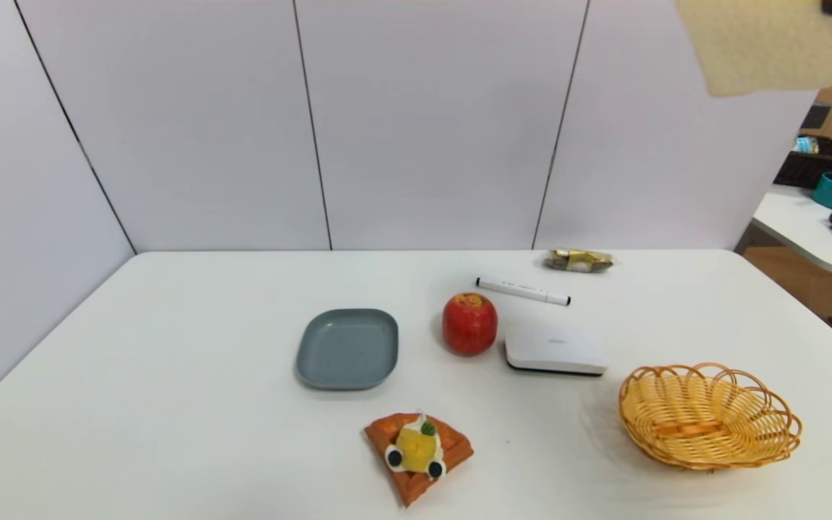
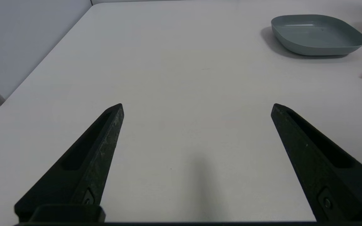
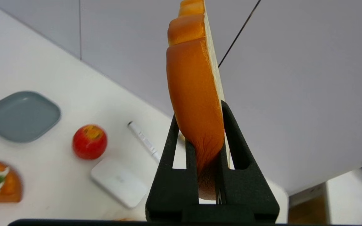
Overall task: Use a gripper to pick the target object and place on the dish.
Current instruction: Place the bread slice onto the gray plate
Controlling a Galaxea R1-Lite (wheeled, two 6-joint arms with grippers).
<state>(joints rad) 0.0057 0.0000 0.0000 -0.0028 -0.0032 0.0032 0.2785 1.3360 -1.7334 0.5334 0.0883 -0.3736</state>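
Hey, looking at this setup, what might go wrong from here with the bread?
The right tool pinches the toast by one end, so the slice might swivel or slip out. The blue-grey plate looks little bigger than the slice, so a slightly off drop could leave it hanging over the rim. Carried low, it might bump the apple, which stands just beside the plate.

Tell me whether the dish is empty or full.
Empty: the dish's inside is bare, and the right gripper has the bread aloft.
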